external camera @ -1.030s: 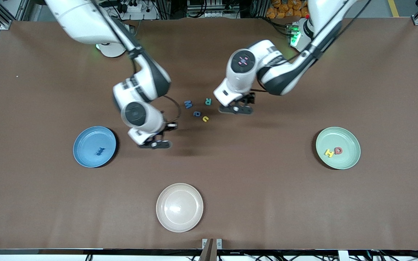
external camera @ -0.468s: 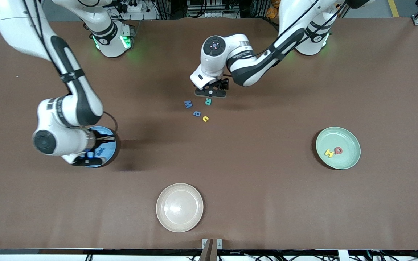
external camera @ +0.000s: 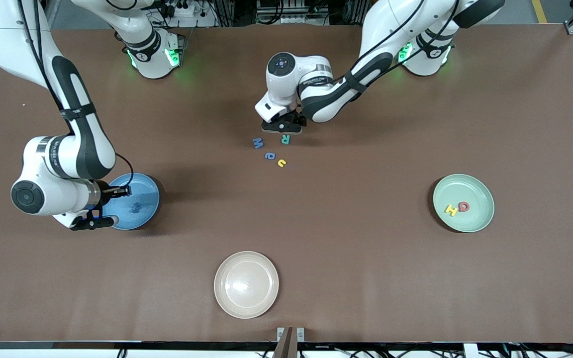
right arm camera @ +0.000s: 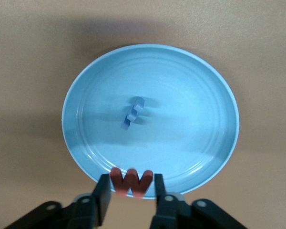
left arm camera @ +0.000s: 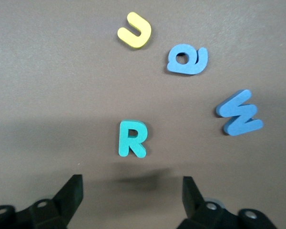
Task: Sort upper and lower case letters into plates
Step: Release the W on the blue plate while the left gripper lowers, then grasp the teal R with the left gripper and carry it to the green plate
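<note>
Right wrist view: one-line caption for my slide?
Right gripper holds red letter w over light blue plate's rim.

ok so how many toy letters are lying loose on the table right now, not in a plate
4, clustered mid-table: the teal R under the left gripper, blue M, blue a, and yellow u nearest the front camera. None looks hidden.

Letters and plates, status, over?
Right tool shut on small red letter w over round light blue plate. Left tool open, over teal letter R. Nothing blocking.
</note>
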`<control>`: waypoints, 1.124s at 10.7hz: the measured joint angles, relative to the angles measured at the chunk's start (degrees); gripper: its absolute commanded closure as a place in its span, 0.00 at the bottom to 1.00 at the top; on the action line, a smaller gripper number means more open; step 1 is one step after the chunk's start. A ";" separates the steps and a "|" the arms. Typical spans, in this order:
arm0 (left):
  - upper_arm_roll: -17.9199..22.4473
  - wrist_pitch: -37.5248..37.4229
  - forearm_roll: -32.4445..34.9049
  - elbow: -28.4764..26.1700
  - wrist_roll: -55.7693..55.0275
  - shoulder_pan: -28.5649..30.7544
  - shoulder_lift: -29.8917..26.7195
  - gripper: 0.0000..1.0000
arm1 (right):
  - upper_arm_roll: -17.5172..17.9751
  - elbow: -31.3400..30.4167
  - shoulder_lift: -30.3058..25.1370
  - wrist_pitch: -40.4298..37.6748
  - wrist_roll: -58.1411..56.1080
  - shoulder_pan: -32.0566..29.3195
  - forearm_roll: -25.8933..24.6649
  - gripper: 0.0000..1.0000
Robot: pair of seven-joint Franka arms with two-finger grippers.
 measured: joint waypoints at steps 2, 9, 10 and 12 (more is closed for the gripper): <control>2.42 0.07 0.05 0.47 0.00 -2.10 0.24 0.19 | -0.09 -0.02 0.01 -0.14 0.01 0.00 -0.01 0.00; 4.80 2.99 1.96 1.01 0.01 -2.17 1.42 0.32 | 0.15 5.47 -0.07 -5.21 0.62 1.04 0.03 0.00; 4.81 3.32 1.97 1.01 0.01 -2.17 1.45 0.37 | 0.15 5.47 -0.07 -5.24 0.78 1.04 0.04 0.00; 4.81 4.04 1.97 1.01 0.01 -2.18 1.55 0.49 | 0.24 5.47 -0.07 -5.24 2.02 1.14 0.07 0.00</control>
